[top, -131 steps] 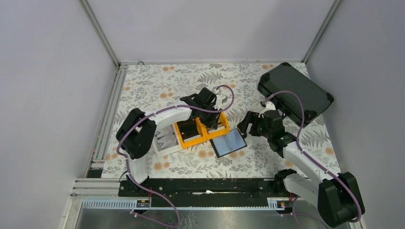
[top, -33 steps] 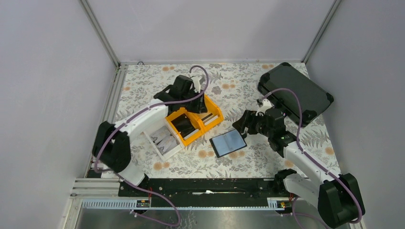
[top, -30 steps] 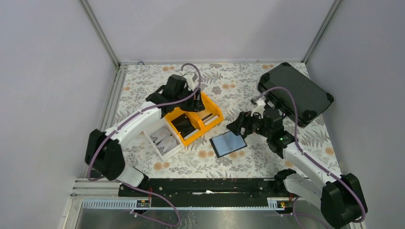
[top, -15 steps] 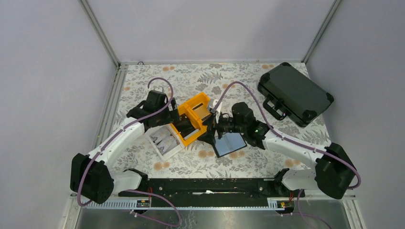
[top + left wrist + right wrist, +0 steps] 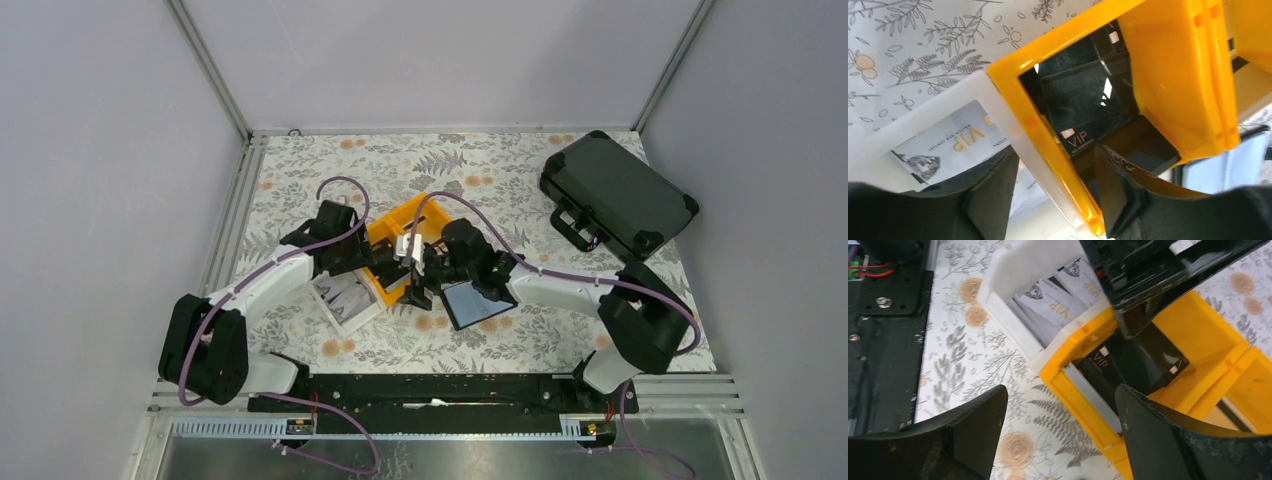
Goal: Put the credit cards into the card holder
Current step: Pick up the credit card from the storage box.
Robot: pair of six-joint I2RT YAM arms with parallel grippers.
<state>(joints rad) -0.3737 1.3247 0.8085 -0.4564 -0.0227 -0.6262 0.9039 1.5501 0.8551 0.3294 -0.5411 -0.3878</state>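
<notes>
Cards: We see the credit cards in two bins: a dark card [image 5: 1078, 100] marked VIP lies in the yellow bin [image 5: 1168, 65], and silvery cards [image 5: 945, 145] overlap in the white bin [image 5: 1008, 125] touching it.
Card holder: The card holder [image 5: 478, 303] lies open on the floral cloth [image 5: 480, 170] just beside the yellow bin, pale blue pockets up.
Left gripper: The left gripper [image 5: 1050, 165] hovers with fingers spread and empty, straddling the wall the two bins share.
Right gripper: The right gripper [image 5: 1060, 395] is also spread wide and carries nothing, low over the yellow bin's near corner, close to the left one.
Handling: We judge the cards light, thin, stiff and slick; lying flat, they offer little for a finger to get under.
Hold: We would take a card by its long edges, or tip it against a bin wall first.
Edges: The bin walls stand all round each card, so a wide jaw may strike a rim.
Room: The two grippers crowd one bin; open cloth lies toward the black hard case [image 5: 615, 195], well apart.
</notes>
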